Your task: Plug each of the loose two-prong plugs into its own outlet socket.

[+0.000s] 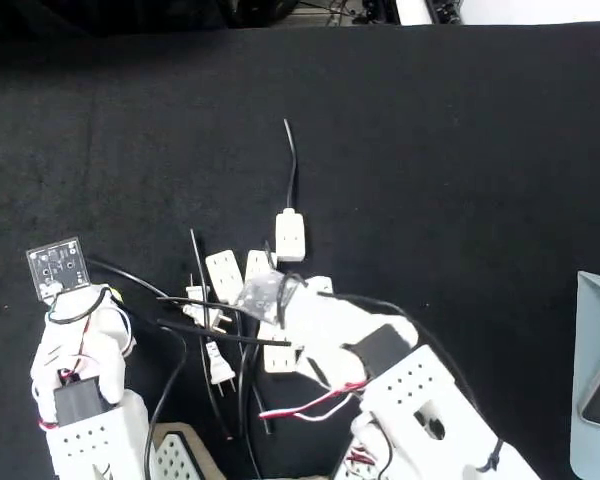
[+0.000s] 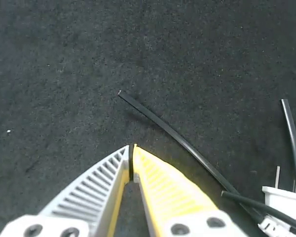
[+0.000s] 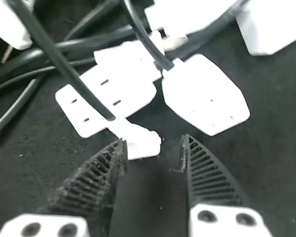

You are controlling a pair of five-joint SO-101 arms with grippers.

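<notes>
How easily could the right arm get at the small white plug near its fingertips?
Probably easily: the right gripper is open, and the white plug lies at its fingertips, beside one finger. Nothing crosses the gap; the plug's black cable runs away over the white sockets.

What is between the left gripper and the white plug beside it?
A thin black cable runs across the mat between the left gripper and the plug. The left wrist view shows it.
</notes>
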